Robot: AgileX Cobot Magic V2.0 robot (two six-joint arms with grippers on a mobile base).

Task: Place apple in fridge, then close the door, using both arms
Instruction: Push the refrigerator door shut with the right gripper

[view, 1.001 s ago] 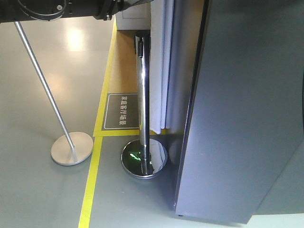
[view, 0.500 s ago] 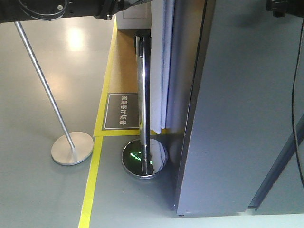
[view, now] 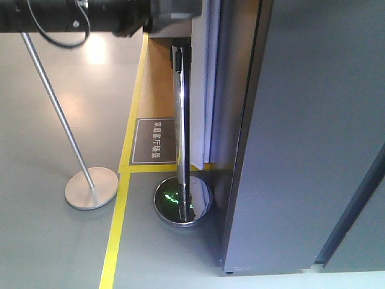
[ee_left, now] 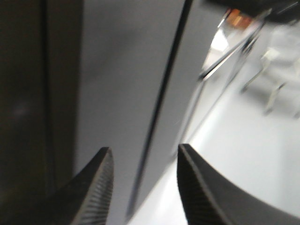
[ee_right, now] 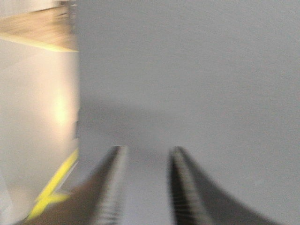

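1. Apple not visible in any view; can't tell where it sits.
2. Fridge [view: 313,138] fills right side of front view, dark grey outer face only, standing on grey floor [view: 54,241]. Dark slanted edge at lower right, prob. the door [view: 355,205] edge – can't say for sure.
3. Left gripper [ee_left: 143,187]: jaws apart w/ clear gap, nothing between them. Just ahead of tips, grey fridge panels [ee_left: 122,75] split by a thin dark seam running up and away; pale floor beyond right fingertip [ee_left: 187,173]. Touching or not – can't tell.
4. Right gripper [ee_right: 143,183]: blurred, jaws parted, narrow gap, nothing held. Straight ahead, flat grey fridge face [ee_right: 197,84]; to its left, floor w/ yellow line [ee_right: 54,187].
5. Further out, front view: chrome post [view: 181,150] on round shiny base just left of fridge, white curtain [view: 207,78] behind it, floor sign [view: 155,141] beside yellow tape [view: 120,223], second tilted post [view: 60,120] w/ flat disc base far left.
6. Black arm [view: 90,15] crosses top left.
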